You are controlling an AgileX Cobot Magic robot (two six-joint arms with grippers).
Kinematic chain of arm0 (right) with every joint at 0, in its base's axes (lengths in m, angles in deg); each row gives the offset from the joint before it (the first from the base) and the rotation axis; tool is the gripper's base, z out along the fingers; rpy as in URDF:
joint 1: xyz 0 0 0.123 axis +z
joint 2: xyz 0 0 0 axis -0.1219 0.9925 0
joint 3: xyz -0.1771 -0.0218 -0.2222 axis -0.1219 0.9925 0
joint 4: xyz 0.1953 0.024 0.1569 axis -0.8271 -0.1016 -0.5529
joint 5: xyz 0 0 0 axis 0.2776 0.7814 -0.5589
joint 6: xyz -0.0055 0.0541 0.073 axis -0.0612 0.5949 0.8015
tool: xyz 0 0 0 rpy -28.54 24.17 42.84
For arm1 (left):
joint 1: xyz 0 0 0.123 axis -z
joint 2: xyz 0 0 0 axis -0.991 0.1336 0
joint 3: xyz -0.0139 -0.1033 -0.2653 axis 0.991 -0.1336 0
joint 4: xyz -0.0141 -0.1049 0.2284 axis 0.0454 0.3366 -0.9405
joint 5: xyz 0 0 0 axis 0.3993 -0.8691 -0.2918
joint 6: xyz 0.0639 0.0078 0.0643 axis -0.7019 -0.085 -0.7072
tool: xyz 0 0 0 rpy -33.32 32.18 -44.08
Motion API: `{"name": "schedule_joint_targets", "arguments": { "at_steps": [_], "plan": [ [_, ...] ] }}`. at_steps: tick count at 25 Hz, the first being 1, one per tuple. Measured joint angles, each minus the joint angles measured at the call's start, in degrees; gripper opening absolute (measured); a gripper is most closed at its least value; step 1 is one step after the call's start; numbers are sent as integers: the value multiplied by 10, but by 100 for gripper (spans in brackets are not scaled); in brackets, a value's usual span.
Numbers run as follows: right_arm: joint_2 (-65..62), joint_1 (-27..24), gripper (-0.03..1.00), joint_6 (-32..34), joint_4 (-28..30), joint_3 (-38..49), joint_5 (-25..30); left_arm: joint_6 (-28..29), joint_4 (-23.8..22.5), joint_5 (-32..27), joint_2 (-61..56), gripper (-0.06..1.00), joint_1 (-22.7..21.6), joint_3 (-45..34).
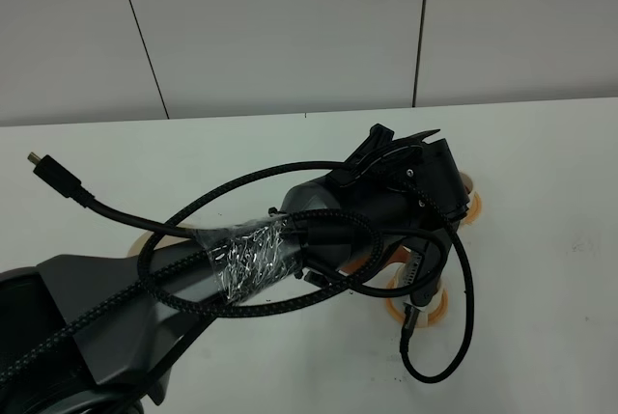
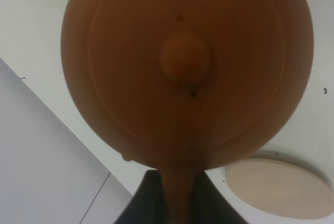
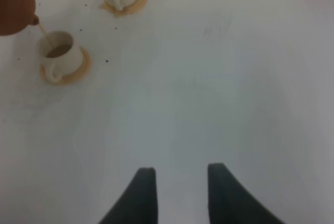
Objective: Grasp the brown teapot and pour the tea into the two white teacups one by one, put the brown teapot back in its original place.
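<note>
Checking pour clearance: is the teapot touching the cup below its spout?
Apart. Right wrist view shows the brown teapot above the teacup, white table visible between them.

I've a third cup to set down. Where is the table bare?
Bare: the wide table between the right fingers and the cups. Crowded: around both cups, where the teapot hangs pouring. The coaster is free, but it's the teapot's.

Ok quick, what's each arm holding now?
Left end effector: closed on the teapot handle.
Right end effector: open, holding nothing.
</note>
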Motion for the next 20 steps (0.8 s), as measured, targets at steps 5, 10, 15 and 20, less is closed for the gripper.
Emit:
{"name": "schedule_joint_targets", "arguments": {
  "at_steps": [5,10,15,20],
  "plan": [
    [0,0,24,0,0,0,0,0,0,0,0,16,0,0],
    [0,0,24,0,0,0,0,0,0,0,0,16,0,0],
    [0,0,24,0,0,0,0,0,-3,-1,0,16,0,0],
    [0,0,24,0,0,0,0,0,-18,-2,0,16,4,0]
  ]
}}
